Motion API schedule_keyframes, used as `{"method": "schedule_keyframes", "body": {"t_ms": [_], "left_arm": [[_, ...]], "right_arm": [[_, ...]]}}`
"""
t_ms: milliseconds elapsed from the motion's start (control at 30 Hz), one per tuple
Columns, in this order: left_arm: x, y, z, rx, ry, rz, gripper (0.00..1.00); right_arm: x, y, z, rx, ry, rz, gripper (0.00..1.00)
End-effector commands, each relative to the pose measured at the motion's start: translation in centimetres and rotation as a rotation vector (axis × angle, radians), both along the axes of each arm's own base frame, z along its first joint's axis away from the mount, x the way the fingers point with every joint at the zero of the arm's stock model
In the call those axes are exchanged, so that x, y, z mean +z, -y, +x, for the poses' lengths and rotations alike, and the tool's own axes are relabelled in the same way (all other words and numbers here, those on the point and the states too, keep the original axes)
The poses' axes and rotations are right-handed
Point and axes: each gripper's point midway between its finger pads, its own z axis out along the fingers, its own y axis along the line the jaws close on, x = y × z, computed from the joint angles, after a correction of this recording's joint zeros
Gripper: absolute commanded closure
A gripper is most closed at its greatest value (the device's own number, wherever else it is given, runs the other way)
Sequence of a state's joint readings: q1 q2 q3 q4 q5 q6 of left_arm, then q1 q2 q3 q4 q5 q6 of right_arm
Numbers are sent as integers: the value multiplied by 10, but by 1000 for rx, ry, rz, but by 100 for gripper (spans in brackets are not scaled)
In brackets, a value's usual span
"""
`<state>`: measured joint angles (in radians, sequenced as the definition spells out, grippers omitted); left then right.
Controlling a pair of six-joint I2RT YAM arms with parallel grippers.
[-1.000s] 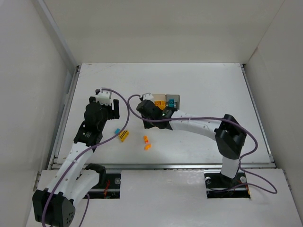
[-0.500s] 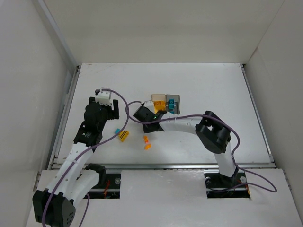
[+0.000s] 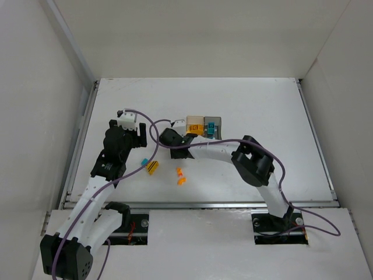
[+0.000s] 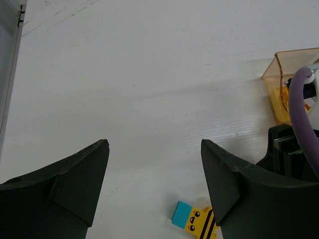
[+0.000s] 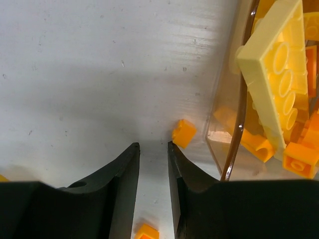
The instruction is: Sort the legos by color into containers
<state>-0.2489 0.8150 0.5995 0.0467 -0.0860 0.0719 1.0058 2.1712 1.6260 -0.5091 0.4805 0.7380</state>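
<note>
The right end effector [image 5: 152,145] hangs low over the worktop [image 5: 75,59], its jaws a narrow slit apart and pinching nothing. A small orange brick [image 5: 183,133] lies just beside one fingertip, just outside the amber bin [image 5: 222,144], which holds a yellow plate [image 5: 271,74] and orange pieces [image 5: 299,159]. The grey bin [image 3: 213,125] stands right beside the amber one. The left end effector [image 4: 154,144] is spread wide and empty, above a teal brick [image 4: 181,214] and a striped yellow brick [image 4: 200,225]. Two loose orange bricks [image 3: 182,181] lie near them.
</note>
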Motion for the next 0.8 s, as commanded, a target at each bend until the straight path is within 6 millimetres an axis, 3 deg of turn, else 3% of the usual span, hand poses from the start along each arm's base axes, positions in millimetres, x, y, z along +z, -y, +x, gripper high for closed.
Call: {"method": "schedule_keyframes", "body": {"t_ms": [0,133,433,633,767], "left_arm": [[7,1,-1,-2,30,-16,29],[7,-1,0,7,31,-14,29],[7,1,-1,-2,30,-16,29],[9,1,0,-2,39,-19,29],[9,1,0,-2,39,-19,29]], "right_arm": [[-20,16,-5,-48,-37,-77,65],[-18,31,-16,-82,-51,-70,65],[-8,42,-25,-102,-51,-29,65],[-12,28,-16,-79,-34,-23,63],[-16,26,2,-100,-24,-31,63]]}}
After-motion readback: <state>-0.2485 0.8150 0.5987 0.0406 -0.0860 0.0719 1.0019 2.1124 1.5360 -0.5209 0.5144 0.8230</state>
